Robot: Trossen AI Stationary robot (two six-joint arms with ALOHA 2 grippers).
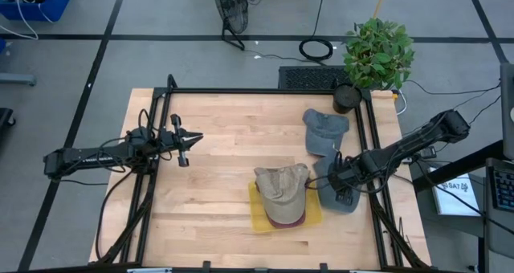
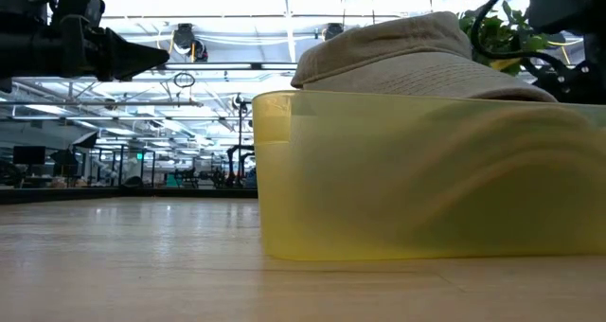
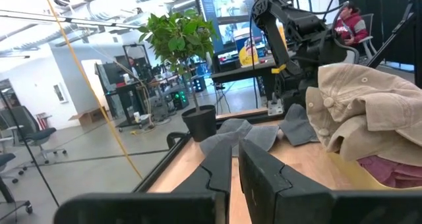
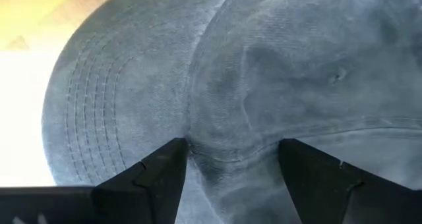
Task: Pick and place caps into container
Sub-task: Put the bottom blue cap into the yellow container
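Observation:
A khaki cap (image 1: pixel 281 185) lies on a maroon cap (image 1: pixel 287 220) in the yellow container (image 1: pixel 255 217), near the table's front middle; the low view shows the container (image 2: pixel 426 180) with the khaki cap (image 2: pixel 417 57) on top. One grey-blue cap (image 1: pixel 324 131) lies flat on the table at the far right. A second grey-blue cap (image 1: pixel 328 177) lies right of the container, under my right gripper (image 1: pixel 345 194), which is open and points down onto it (image 4: pixel 232 145). My left gripper (image 1: pixel 186 144) hovers shut over the table's left side (image 3: pixel 234 165). My right gripper comes from above, pointing down, with its open fingertips (image 4: pixel 178 151) set on the grey-blue cap at the seam between brim and crown (image 4: pixel 217 151). The cloth puckers a little between them. The cap lies flat on the table, brim (image 4: pixel 112 99) spread out.
A black plant pot (image 1: pixel 347 99) with a leafy plant (image 1: pixel 377 52) stands at the table's far right corner. Black frame rails (image 1: pixel 161 144) run along the table's edges. Bare wood (image 1: pixel 209 217) lies left of the container.

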